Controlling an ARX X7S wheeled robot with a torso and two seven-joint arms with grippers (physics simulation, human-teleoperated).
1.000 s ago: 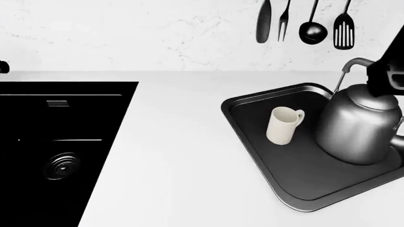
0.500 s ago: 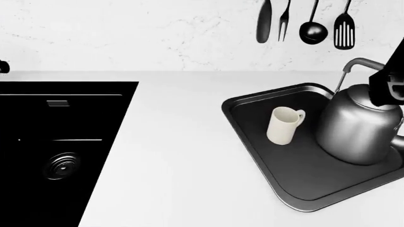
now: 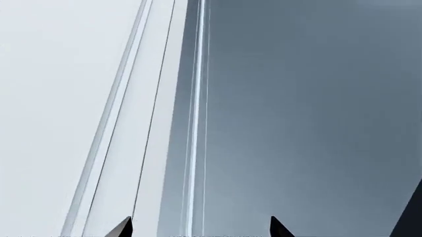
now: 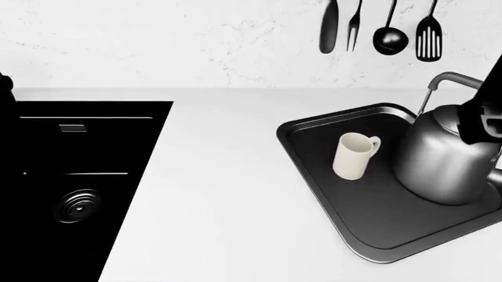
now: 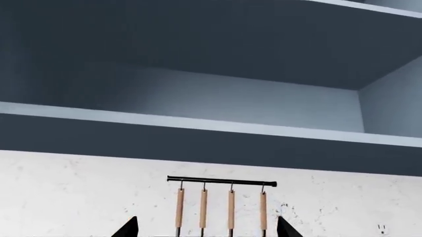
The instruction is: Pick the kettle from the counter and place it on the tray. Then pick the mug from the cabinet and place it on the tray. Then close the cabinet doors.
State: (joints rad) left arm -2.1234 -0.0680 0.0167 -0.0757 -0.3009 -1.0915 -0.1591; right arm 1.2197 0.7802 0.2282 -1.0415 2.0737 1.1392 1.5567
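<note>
Tray: shallow black rectangular metal tray point(image 4: 368, 235) on the white counter point(image 4: 227, 194), carrying the shiny dark grey kettle point(image 4: 447, 158) and small cream mug point(image 4: 353, 155), apart.
Cabinet: right wrist view alone shows open blue-grey shelves point(image 5: 197, 126).
Fingers: both pairs spread apart, empty.

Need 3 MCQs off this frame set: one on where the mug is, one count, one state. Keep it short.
1. Where is the mug?
A. In the sink
B. On the tray, beside the kettle
C. On the bare counter

2. How many utensils hang on the wall?
A. Two
B. Six
C. Four

3. How does the mug stand?
A. Upright
B. On its side
C. Upside down

Answers: 1 B, it stands on the tray's black floor, apart from the kettle. 2 C, four dark utensils show in the head view. 3 A, its open mouth faces up.
</note>
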